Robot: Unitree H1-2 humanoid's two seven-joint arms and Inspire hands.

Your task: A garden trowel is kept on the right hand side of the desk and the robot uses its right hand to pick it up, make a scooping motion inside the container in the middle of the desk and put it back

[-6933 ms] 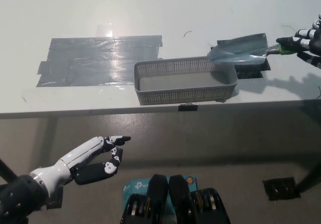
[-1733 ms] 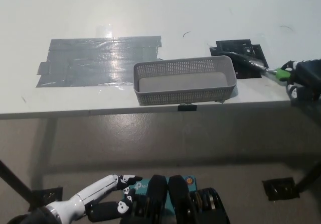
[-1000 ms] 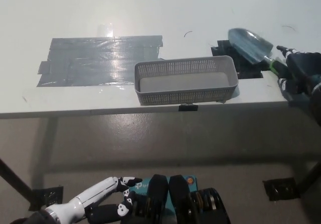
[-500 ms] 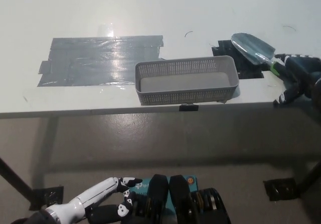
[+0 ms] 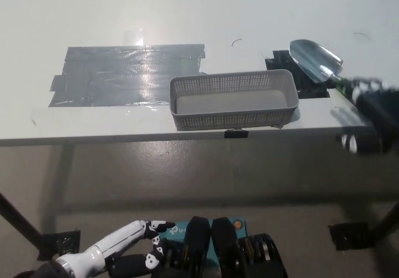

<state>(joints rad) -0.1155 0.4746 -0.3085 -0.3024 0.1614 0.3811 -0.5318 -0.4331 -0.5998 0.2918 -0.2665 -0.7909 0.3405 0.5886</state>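
The garden trowel (image 5: 315,59) lies on the desk's right side, its grey blade on a black tape mark (image 5: 282,62) and its green-collared handle (image 5: 340,85) pointing towards the desk's right front. My black right hand (image 5: 373,117) is a motion-blurred shape just beyond the handle's end, at the desk's edge; it looks open and off the trowel. The grey mesh container (image 5: 234,77) stands in the middle of the desk with nothing in it that I can see. My white left hand (image 5: 118,254) rests low at the lower left, below the desk, open with nothing in it.
A broad patch of grey tape (image 5: 124,75) covers the white desk (image 5: 187,16) left of the container. The desk's front edge runs just below the container. A black tape square (image 5: 350,234) lies on the floor at the lower right.
The trowel has settled flat on the black mark. My right hand has slid down and away from the handle towards the desk's edge, now blurred. The left hand has moved lower.
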